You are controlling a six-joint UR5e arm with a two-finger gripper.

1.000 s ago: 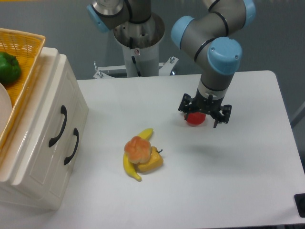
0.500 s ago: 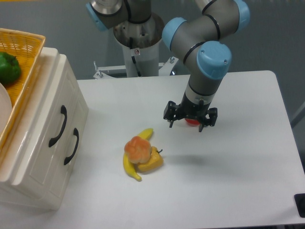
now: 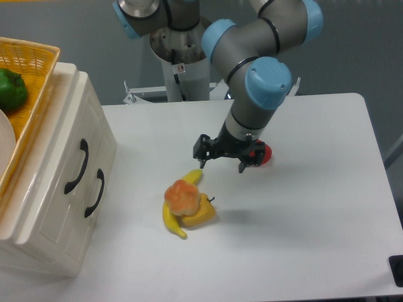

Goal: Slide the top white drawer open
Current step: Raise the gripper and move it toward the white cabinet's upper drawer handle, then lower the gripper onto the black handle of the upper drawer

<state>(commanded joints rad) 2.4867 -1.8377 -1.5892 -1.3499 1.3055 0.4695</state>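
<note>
Basket [image 3: 31, 63] holds green fruit [image 3: 11, 89].

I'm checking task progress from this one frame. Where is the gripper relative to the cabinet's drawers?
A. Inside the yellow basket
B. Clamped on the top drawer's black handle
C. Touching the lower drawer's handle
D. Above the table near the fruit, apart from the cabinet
D: the gripper hangs over the table by the banana, well clear of the top white drawer, which is shut with its handle untouched.
</note>
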